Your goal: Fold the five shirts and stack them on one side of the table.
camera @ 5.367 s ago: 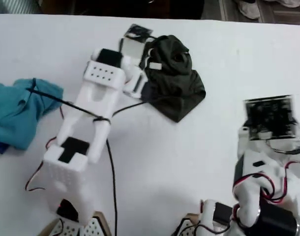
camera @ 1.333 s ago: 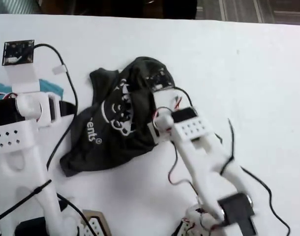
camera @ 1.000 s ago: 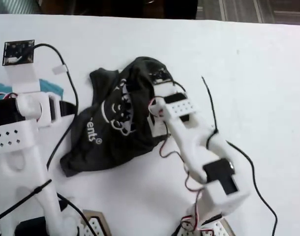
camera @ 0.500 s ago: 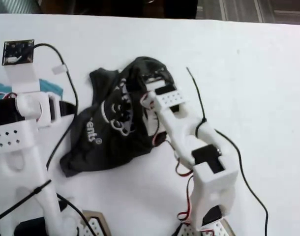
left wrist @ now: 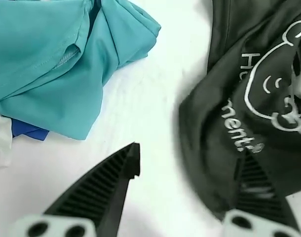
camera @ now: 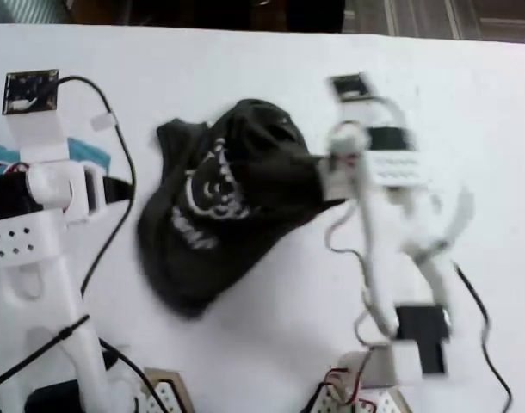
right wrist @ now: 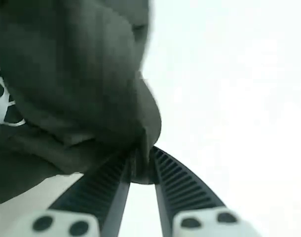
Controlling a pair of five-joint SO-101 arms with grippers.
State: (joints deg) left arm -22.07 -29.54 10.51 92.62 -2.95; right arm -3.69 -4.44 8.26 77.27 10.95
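Shirts: one black shirt (camera: 228, 198) mid-counter (camera: 469, 103); one teal shirt (left wrist: 56, 59) far left.
Right hand (right wrist: 140, 163): clamped on black shirt's right edge.
Left hand (left wrist: 190, 150): spread apart, between the shirts.
Left wrist view adds: blue cloth (left wrist: 24, 131), white cloth (left wrist: 0, 143) beside teal.

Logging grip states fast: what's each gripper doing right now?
Left gripper: open, holding nothing.
Right gripper: closed on the black shirt.

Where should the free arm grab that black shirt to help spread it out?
Probably take the black shirt by its loose edge facing the teal shirt, coming from that side. That edge lies on the table right before the open left gripper, opposite the part the right gripper pinches, so pulling there should stretch the cloth.
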